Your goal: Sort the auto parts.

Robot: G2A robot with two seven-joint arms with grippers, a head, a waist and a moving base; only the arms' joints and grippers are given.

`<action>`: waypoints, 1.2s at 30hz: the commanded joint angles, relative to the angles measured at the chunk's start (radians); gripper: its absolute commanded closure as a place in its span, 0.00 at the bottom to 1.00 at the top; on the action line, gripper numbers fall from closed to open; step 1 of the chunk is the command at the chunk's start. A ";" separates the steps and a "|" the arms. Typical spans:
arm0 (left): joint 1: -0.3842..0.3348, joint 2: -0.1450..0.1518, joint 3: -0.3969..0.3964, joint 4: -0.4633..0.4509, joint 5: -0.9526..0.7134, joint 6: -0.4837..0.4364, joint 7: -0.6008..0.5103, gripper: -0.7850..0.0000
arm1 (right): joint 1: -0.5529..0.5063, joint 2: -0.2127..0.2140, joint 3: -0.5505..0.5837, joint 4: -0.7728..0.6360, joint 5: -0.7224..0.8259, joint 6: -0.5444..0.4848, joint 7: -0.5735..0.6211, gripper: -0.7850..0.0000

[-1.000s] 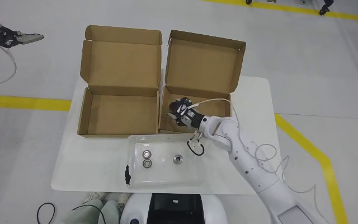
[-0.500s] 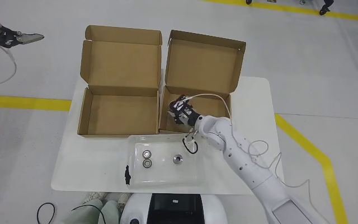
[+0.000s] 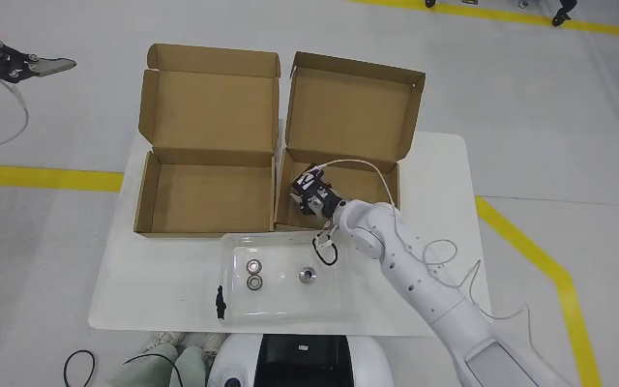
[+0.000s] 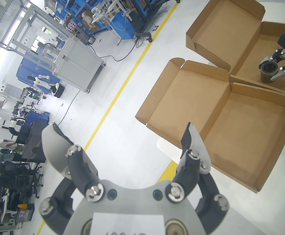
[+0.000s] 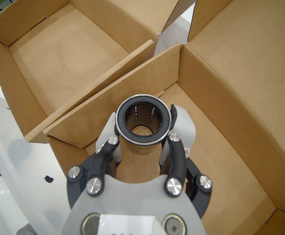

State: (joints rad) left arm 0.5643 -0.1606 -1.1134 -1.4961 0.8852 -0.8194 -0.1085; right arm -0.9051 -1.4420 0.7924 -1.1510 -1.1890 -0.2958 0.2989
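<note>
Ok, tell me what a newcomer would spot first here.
The right gripper, shut on a black cylindrical linear bearing, hangs over the right-hand cardboard box, beside an open left-hand cardboard box. Nearer the robot, a clear plastic tray holds small ring bearings.

Looks like a robotics lab on a factory-style floor, not anybody's home. You've got a glossy pale floor (image 3: 542,87) with yellow lines (image 4: 122,89) taped across it, blue cabinets (image 4: 124,20) piled with gear, and an aluminium-frame cage (image 4: 73,64). There's also a white robot (image 4: 47,85) parked in the back and office chairs (image 4: 33,178) at desks.
</note>
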 commanded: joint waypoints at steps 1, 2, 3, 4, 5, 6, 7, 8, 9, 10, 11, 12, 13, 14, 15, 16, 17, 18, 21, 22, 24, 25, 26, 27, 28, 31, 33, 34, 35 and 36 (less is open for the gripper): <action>0.000 0.000 0.000 0.000 0.000 0.000 0.000 0.00 | 0.003 -0.003 -0.003 0.009 0.000 0.002 -0.001 0.89; 0.000 0.000 0.000 0.000 0.000 0.000 0.000 0.00 | 0.004 -0.005 -0.004 0.014 0.001 0.003 -0.003 0.86; 0.000 0.000 0.000 0.000 0.000 0.000 0.000 0.00 | 0.006 -0.006 -0.006 0.018 0.000 0.003 -0.005 0.84; 0.000 0.000 0.000 0.000 0.000 0.000 0.000 0.00 | 0.008 -0.008 -0.007 0.023 0.001 0.003 -0.005 0.83; 0.000 0.000 0.000 0.000 0.000 0.000 0.000 0.00 | 0.009 -0.009 -0.007 0.026 0.001 0.003 -0.006 0.82; 0.000 0.000 0.000 0.000 0.000 0.000 0.000 0.00 | 0.011 -0.010 -0.008 0.029 0.002 0.002 -0.008 0.81; 0.000 0.000 0.000 0.000 0.000 0.000 0.000 0.00 | 0.011 -0.011 -0.007 0.032 0.003 0.002 -0.009 0.80; 0.000 0.000 0.000 0.000 0.000 0.000 0.000 0.00 | 0.012 -0.012 -0.007 0.034 0.002 0.003 -0.010 0.79; 0.000 0.000 0.000 0.000 0.000 0.000 0.000 0.00 | 0.012 -0.013 -0.006 0.036 0.002 0.002 -0.011 0.78; 0.000 0.000 0.000 0.000 0.000 0.000 0.000 0.00 | 0.012 -0.013 -0.004 0.037 0.001 0.003 -0.011 0.77; 0.000 0.000 0.000 0.000 0.000 0.000 0.000 0.00 | 0.012 -0.013 -0.003 0.037 0.000 0.002 -0.011 0.76; 0.000 0.000 0.000 0.000 0.000 0.000 0.000 0.00 | 0.011 -0.013 -0.002 0.036 -0.001 0.001 -0.013 0.73; 0.000 0.000 0.000 0.000 0.000 0.000 0.000 0.00 | 0.010 -0.013 0.000 0.036 0.000 0.000 -0.014 0.71; 0.000 0.000 0.000 0.000 0.000 0.000 0.000 0.00 | 0.009 -0.014 0.002 0.036 -0.001 -0.001 -0.014 0.67; 0.000 0.000 0.000 0.000 0.000 0.000 0.000 0.00 | 0.008 -0.013 0.003 0.036 -0.002 -0.002 -0.014 0.64; 0.000 0.000 0.000 0.000 0.000 0.000 0.000 0.00 | 0.008 -0.013 0.004 0.035 -0.005 -0.005 -0.013 0.61; 0.000 0.000 0.000 0.000 0.000 0.000 0.000 0.00 | 0.007 -0.013 0.006 0.033 -0.006 -0.010 -0.015 0.57; 0.000 0.000 0.000 0.000 0.000 0.000 0.000 0.00 | 0.005 -0.012 0.009 0.031 -0.007 -0.014 -0.017 0.54; 0.000 0.000 0.000 0.000 0.000 0.000 0.000 0.00 | 0.000 -0.010 0.018 0.022 -0.012 -0.022 -0.017 0.40; 0.000 0.000 0.000 0.000 0.000 0.000 0.000 0.00 | -0.002 -0.009 0.021 0.019 -0.014 -0.024 -0.016 0.31; 0.000 0.000 0.000 0.000 0.000 0.000 0.000 0.00 | -0.006 -0.007 0.028 0.013 -0.014 -0.028 -0.014 0.25; 0.000 0.000 0.000 0.000 0.000 0.000 0.000 0.00 | -0.009 -0.006 0.031 0.011 -0.016 -0.029 -0.014 0.24; 0.000 0.000 0.000 0.000 0.000 0.000 0.000 0.00 | -0.011 -0.005 0.035 0.009 -0.016 -0.030 -0.014 0.23; 0.000 0.000 0.000 0.000 0.000 0.000 0.000 0.00 | -0.013 -0.004 0.038 0.005 -0.016 -0.033 -0.015 0.23; 0.000 0.000 0.000 0.000 0.000 0.000 0.000 0.00 | -0.015 -0.003 0.043 -0.001 -0.017 -0.036 -0.017 0.23; 0.000 0.000 0.000 0.000 0.000 0.000 0.000 0.00 | -0.024 0.003 0.058 -0.037 -0.028 -0.053 -0.018 0.22; 0.000 0.000 0.000 0.000 0.000 0.000 0.000 0.00 | -0.033 0.009 0.069 -0.072 -0.035 -0.071 -0.012 0.20; 0.000 0.000 0.000 0.000 0.000 0.000 0.000 0.00 | -0.038 0.012 0.076 -0.094 -0.041 -0.080 -0.008 0.20; 0.000 0.000 0.000 0.000 0.000 0.000 0.000 0.00 | -0.045 0.016 0.083 -0.118 -0.047 -0.088 -0.001 0.18; 0.000 0.000 0.000 0.000 0.000 0.000 0.000 0.00 | -0.053 0.020 0.092 -0.145 -0.053 -0.095 0.005 0.18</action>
State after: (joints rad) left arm 0.5643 -0.1606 -1.1134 -1.4961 0.8852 -0.8194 -0.1085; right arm -0.9510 -1.4257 0.8763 -1.2694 -1.2364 -0.3842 0.2977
